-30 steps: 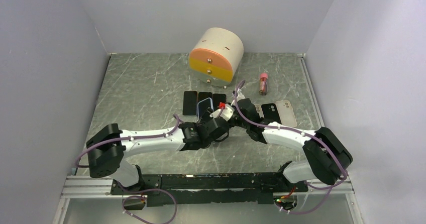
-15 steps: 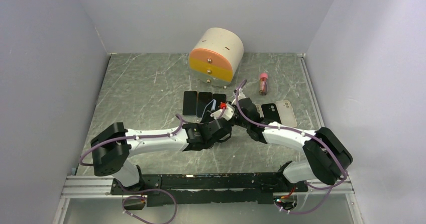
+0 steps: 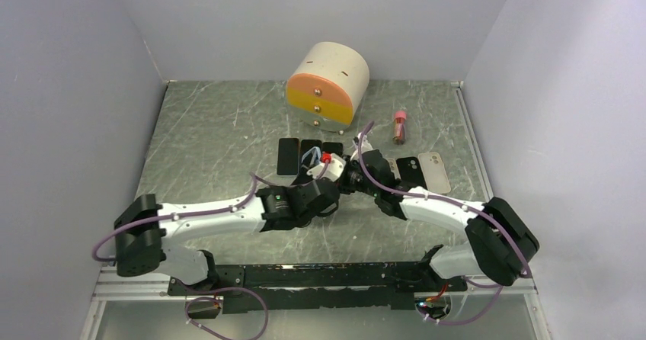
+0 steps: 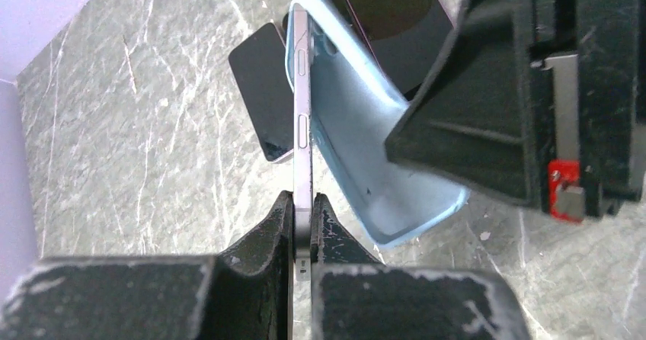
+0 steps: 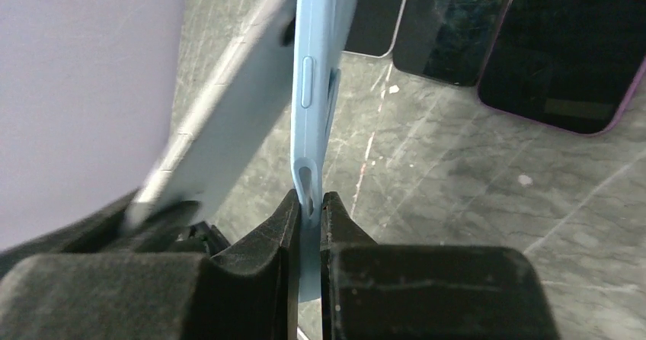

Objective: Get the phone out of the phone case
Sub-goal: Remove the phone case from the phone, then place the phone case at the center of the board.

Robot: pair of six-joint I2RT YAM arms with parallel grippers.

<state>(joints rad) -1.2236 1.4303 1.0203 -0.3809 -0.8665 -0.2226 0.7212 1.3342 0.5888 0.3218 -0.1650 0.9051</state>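
Above the middle of the tabletop (image 3: 213, 126), the left tool (image 4: 302, 203) has just clenched on the bare edge of the phone (image 4: 302, 126). The right tool (image 5: 307, 200) pinches the case (image 4: 358, 149), already bowed half off. Pulling apart should free it.

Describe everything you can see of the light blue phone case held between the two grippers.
The phone case is light blue, matt and soft-looking, like silicone, with raised button bumps on its side wall. It is held in the air and bowed: its near end is peeled away from the phone, while its far end wraps the phone's tip. The right gripper is shut on one side wall. The left gripper pinches the phone, not the case.
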